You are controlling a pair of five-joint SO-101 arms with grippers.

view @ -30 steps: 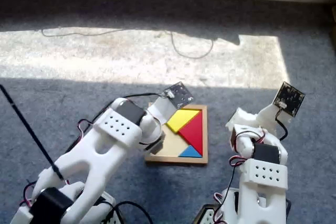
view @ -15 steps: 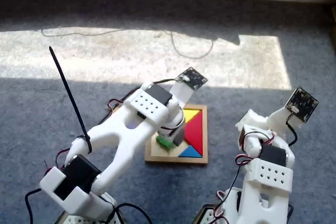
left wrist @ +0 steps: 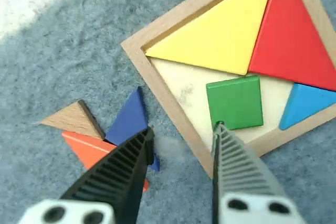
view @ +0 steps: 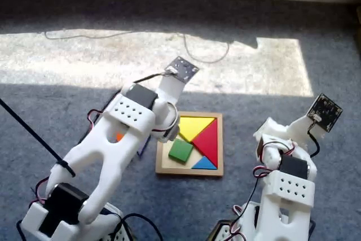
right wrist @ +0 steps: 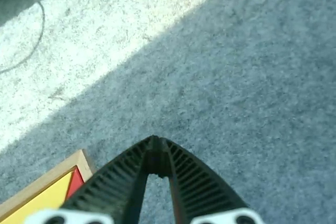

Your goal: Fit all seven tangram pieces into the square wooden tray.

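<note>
On grey carpet point(view: 56, 117), sunlit strip point(view: 113, 60) | left gripper point(left wrist: 183, 128) wide, empty | right gripper point(right wrist: 156, 142) closed

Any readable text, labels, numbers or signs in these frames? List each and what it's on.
No readable text in any view.
wooden tray: bare wood, no print.
yellow triangle, red triangle, green square, blue triangle: unmarked.
Loose wooden triangle, dark blue piece, orange piece: unmarked.
left wrist board, right wrist board: markings, if any, too small to read.
</note>
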